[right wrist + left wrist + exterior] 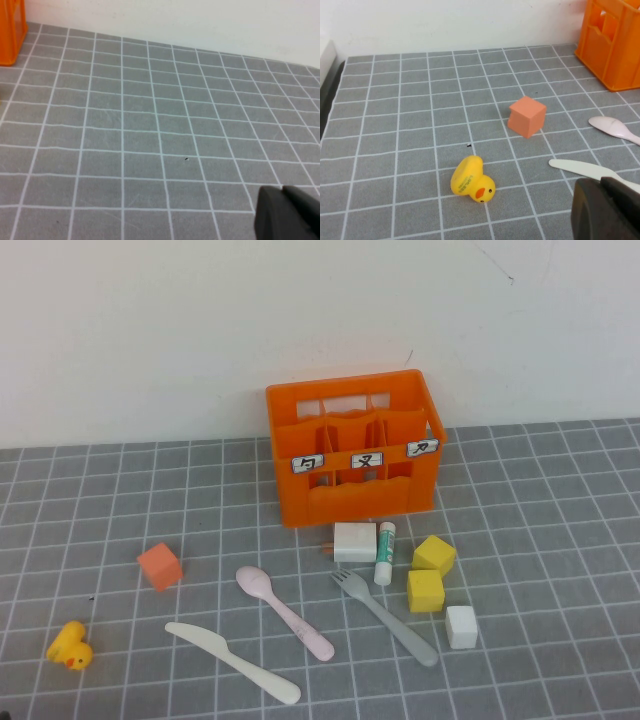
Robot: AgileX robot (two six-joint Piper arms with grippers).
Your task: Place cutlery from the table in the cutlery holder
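Observation:
The orange cutlery holder point(355, 445) stands at the back of the tiled table point(540, 540); its corner shows in the left wrist view point(612, 45). In front of it lie the cream-white knife point(232, 661), the pale pink spoon point(283, 610) and the grey fork point(385, 616). Neither gripper shows in the high view. My left gripper point(600, 184) is shut and empty, just short of the knife point(587, 170), with the spoon point(615, 128) beyond it. My right gripper point(282, 190) is shut and empty over bare tiles.
A white-and-green glue stick point(385, 552) and a white block point(355, 541) lie before the holder. Two yellow cubes point(428, 573) and a white cube point(461, 626) sit right of the fork. An orange cube point(160, 566) and a yellow duck point(70, 646) are at the left.

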